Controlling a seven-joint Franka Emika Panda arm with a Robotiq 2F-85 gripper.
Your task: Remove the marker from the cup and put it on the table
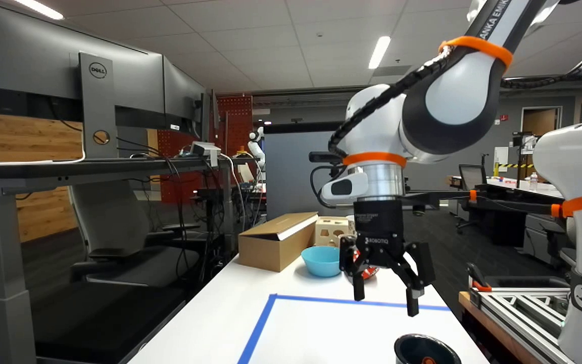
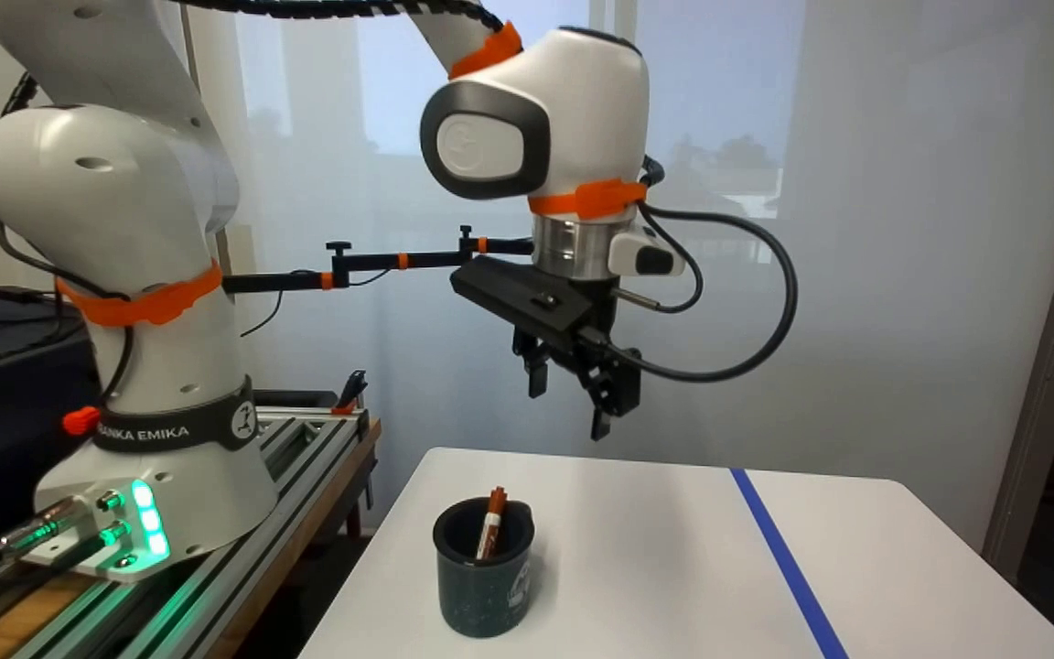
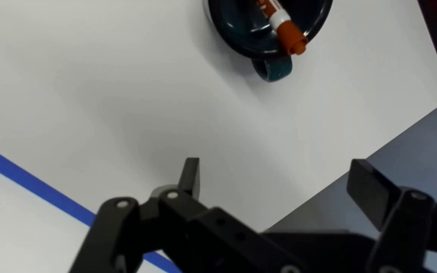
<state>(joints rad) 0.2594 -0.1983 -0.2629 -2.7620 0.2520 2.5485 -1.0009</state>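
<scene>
in an exterior view, at left, the arm's base [image 2: 207, 503] is seen with its green lights lit, just beside the white table [image 2: 673, 549]. to its right, the dark grey-green cup [image 2: 484, 599] is stood upright on the table, and the marker [image 2: 490, 526] is contained in it, tilted, its orange-brown cap raised above the rim. further right, the gripper [image 2: 568, 412] is held higher than the cup and well apart from it; its fingers [image 2: 538, 379] are pointed down and spread wide, and nothing is gripped between them. at the right, a strip of blue tape [image 2: 784, 558] is laid across the table.

in an exterior view, from the left, the grey back of a monitor [image 1: 18, 60] is seen above a desk [image 1: 43, 171], and a chair [image 1: 111, 217] is seen below it. next, on the table, a cardboard box [image 1: 265, 250] is set, with a light blue bowl [image 1: 320, 263] just to its right and a pale box [image 1: 330, 226] with cut-out holes behind the bowl. a red and white item [image 1: 371, 273] is partly hidden by the gripper.

in the wrist view, the tape is seen at the left; the cup is cut off at the top, its handle [image 3: 281, 67] turned toward the gripper, and the marker's cap is seen over the rim just beside the handle.
</scene>
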